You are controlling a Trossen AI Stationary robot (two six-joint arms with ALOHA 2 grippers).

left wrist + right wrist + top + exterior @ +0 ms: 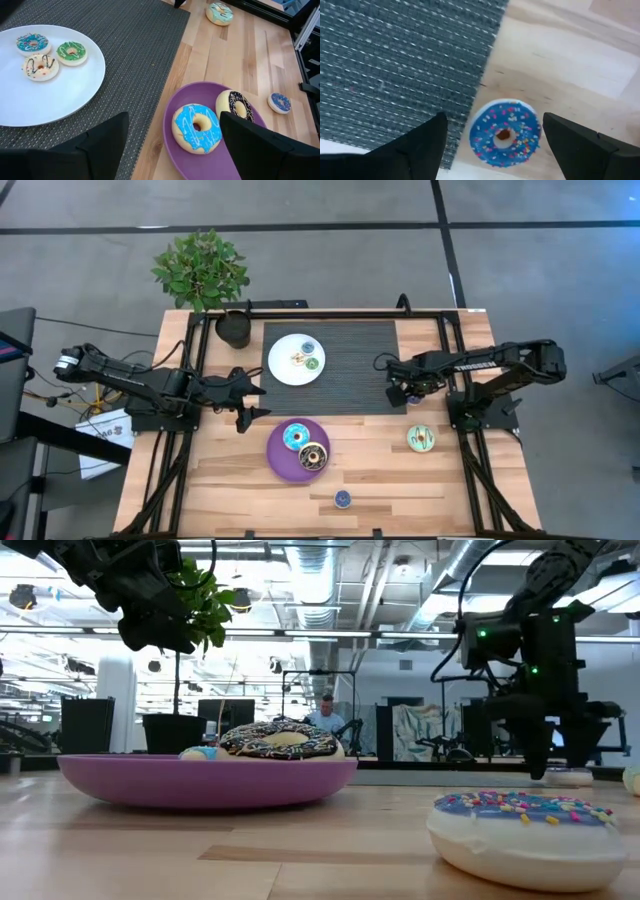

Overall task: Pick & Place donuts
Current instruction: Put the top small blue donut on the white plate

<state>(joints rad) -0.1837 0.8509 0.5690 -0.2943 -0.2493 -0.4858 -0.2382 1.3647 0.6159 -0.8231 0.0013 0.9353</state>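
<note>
My right gripper [493,117] is open and hovers at the mat's right edge [402,393], a finger on either side of a small blue-iced sprinkled donut [504,132] lying on the wood. My left gripper [172,120] is open above the table between the two plates [250,400]. The purple plate [275,455] carries the blue-iced donut [196,128] and the brown-and-cream donut [236,105]. On the white plate [280,370] lie blue [31,43], green [71,53] and cream [41,67] minis. The green-iced donut [421,439] and a purple-blue mini [342,499] lie on the wood.
A dark woven mat [355,365] covers the table's far middle. A black pot with a green plant [233,328] stands at the far left corner. Black frame rails [478,470] run along both sides. A person [325,712] sits in the room behind.
</note>
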